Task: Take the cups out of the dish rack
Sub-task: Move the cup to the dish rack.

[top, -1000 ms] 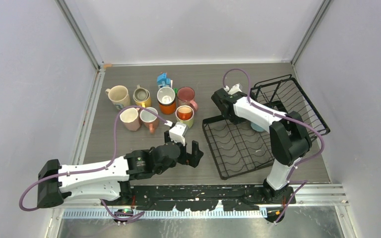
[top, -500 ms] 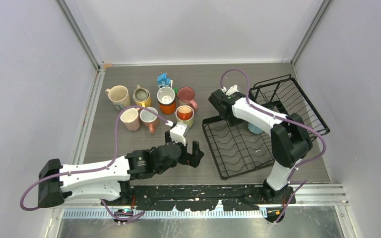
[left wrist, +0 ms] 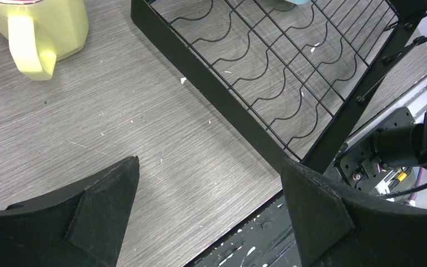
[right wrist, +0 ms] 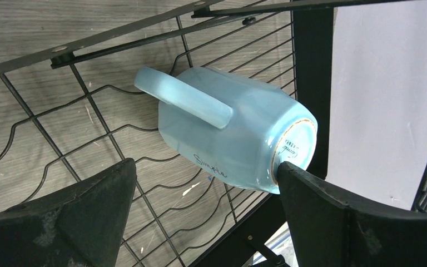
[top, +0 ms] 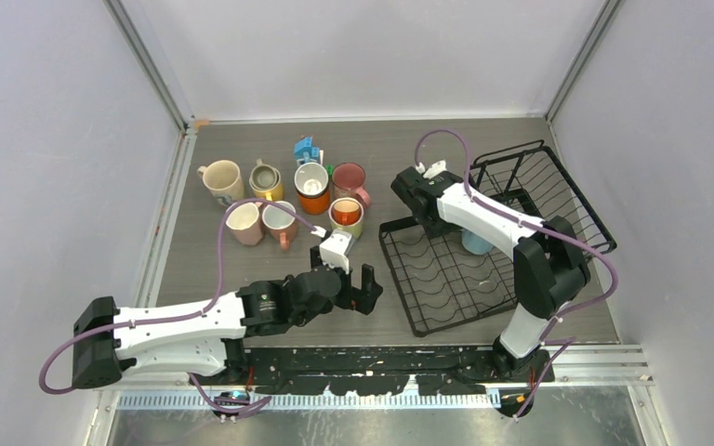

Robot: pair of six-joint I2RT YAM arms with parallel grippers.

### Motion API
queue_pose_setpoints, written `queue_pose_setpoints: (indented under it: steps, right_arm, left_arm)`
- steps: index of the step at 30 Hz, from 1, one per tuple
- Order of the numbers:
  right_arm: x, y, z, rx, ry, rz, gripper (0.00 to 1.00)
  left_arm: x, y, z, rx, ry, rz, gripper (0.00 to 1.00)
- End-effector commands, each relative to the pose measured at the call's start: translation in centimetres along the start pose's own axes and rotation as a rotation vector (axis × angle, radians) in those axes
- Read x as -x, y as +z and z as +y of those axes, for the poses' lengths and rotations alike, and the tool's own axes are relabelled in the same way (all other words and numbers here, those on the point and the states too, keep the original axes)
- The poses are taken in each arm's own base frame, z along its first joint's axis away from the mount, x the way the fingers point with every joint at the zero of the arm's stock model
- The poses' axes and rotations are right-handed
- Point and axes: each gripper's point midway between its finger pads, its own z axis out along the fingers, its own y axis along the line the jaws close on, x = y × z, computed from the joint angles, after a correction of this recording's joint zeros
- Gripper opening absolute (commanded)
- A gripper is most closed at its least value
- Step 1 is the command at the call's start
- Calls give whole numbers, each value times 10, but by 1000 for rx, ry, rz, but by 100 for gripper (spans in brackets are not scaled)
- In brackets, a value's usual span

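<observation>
Looking down from above, we count seven cups (top: 312, 189) or stacks of cups standing upright in a loose cluster on the left half of the table (top: 232, 269), well apart from the rack (top: 398, 274). Along the back stand a cream cup (top: 222, 179), a yellow cup (top: 266, 178), an orange cup (top: 313, 199) and a red cup (top: 349, 177). Two pink ones and a lime cup (top: 346, 216) stand in front of them. A toy house (top: 307, 149) sits just behind the orange cup.

One blue cup (top: 476, 243) is in the rack. It lies on the flat grid base, near where the raised basket side begins, and the right arm partly covers it. From the right wrist we see it on its side, handle up, its base turned toward a black corner post of the rack.

Our right fingers (top: 416, 200) hang over the far left part of the rack and are spread wide. In the wrist view they stand either side of the blue cup. One tip lies close against the rim of its base, though we cannot tell whether it touches. The other stands well clear of the cup.

Our left fingers (top: 363, 286) hover low over bare table, just beside the rack's near left edge. They too are spread wide and grip nothing. Between them we see only wood grain and the rack's black frame, with the lime cup off to the far left.
</observation>
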Motion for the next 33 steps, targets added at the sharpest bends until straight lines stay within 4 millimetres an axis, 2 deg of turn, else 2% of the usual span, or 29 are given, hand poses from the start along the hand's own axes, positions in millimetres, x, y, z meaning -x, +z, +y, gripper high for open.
queue_pose_setpoints:
  steps: [1,24,28,33]
  right_arm:
    - [12,-27,28,163,122,-42,100]
    - [13,-48,41,273,181,-57,100]
    - [17,-49,34,245,200,-78,100]
    - [19,-46,36,239,216,-91,100]
  left_arm:
    - [7,4,-7,-19,-42,-30,100]
    - [-2,13,-8,-13,-42,-6,100]
    - [-9,25,-6,9,-36,-6,100]
    - [-7,47,-16,1,-54,-16,100]
